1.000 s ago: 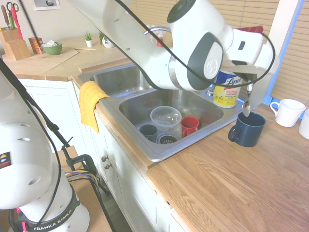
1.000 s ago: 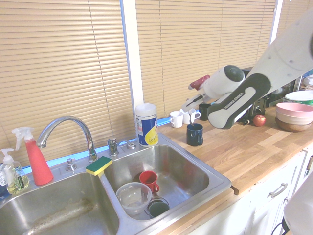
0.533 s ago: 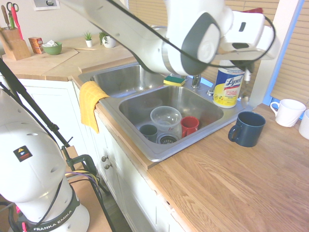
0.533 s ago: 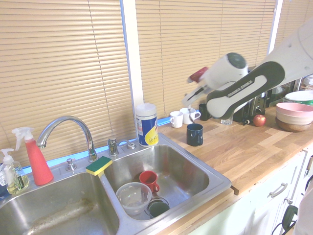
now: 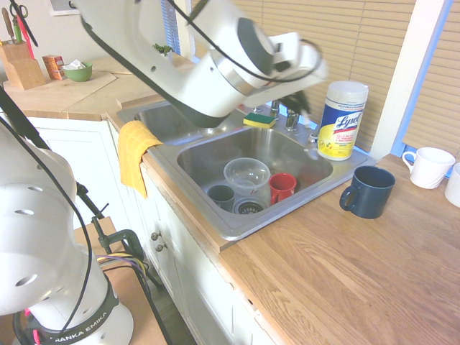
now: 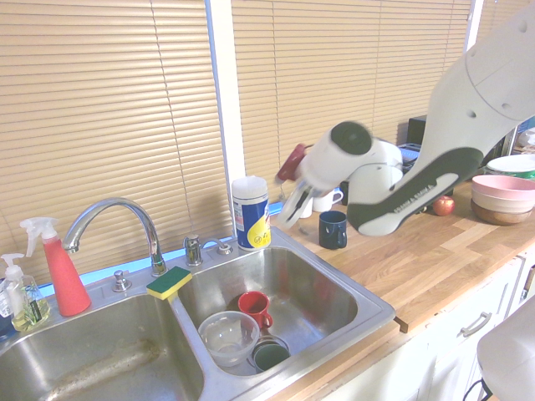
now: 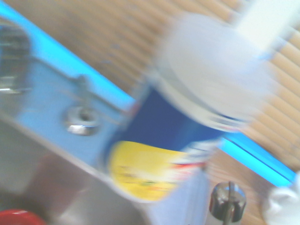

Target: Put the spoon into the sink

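Observation:
My gripper (image 6: 289, 210) hangs over the back right corner of the sink's right basin (image 6: 326, 292), just beside the wipes canister (image 6: 249, 213). Its fingers are shut, and a pale sliver of the spoon pokes out below them. The spoon's bowl cannot be made out in the blurred wrist view. In the first exterior view the gripper (image 5: 299, 99) is motion-blurred above the basin (image 5: 295, 154) and the spoon cannot be made out.
In the right basin lie a clear bowl (image 5: 246, 176), a red mug (image 5: 282, 187) and a dark cup (image 5: 221, 195). A blue mug (image 5: 368, 190) and white mugs (image 5: 430, 167) stand on the wooden counter. A sponge (image 5: 259, 119), the faucet (image 6: 117, 221) and a yellow cloth (image 5: 135, 151) border the sink.
The arm lifted the spoon from above the blue mug and swung it across to the sink side, past the wipes canister. The fingers stayed shut throughout.

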`<move>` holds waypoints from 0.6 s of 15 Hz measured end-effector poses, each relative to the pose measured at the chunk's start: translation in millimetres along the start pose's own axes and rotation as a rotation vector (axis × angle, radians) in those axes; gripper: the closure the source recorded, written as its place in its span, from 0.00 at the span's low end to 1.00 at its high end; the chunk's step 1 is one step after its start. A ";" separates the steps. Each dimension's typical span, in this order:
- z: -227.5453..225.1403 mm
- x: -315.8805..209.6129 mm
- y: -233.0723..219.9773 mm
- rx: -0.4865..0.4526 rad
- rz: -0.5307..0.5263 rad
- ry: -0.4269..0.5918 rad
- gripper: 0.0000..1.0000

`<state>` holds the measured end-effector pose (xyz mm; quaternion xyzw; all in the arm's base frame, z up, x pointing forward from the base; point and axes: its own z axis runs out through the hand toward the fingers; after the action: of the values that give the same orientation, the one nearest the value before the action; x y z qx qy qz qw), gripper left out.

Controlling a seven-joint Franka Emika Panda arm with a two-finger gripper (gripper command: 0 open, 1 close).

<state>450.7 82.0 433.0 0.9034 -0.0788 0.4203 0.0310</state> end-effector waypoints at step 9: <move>40.1 -111.6 -73.8 -0.122 -0.187 -0.070 1.00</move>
<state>422.6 162.8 322.6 0.9175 -0.0206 0.3781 0.1220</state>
